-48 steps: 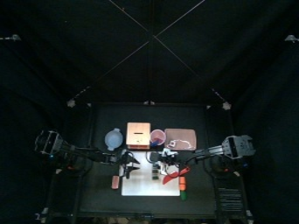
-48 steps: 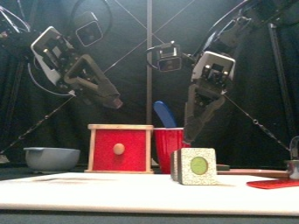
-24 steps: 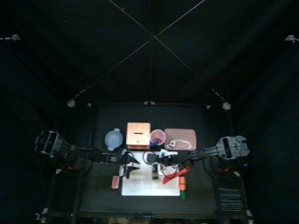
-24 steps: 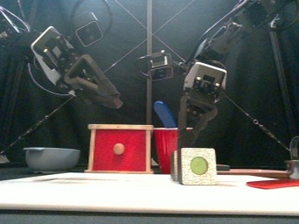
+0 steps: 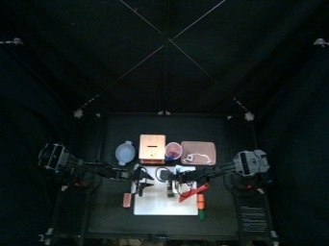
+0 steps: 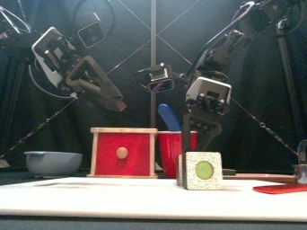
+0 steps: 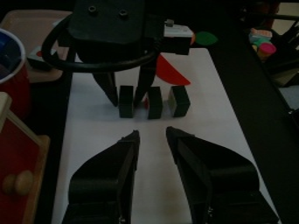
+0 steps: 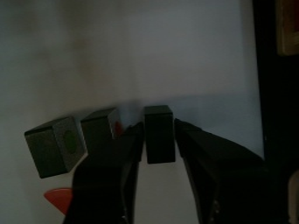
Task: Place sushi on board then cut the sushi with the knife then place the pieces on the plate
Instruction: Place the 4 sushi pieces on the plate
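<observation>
now your right claw (image 6: 198,148) has dropped, open, round one sushi piece (image 8: 158,136); left claw (image 7: 152,133) waits open. squeeze next.

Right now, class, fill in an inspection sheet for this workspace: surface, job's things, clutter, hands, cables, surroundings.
Surface: white board on black table.
Job's things: three sushi pieces on board; blue knife in red cup; pink tray behind.
Clutter: wooden box, bowl.
Hands: left hand open above board; right hand open, straddling end piece.
Cables: looping on the arms.
Surroundings: black curtains.
</observation>
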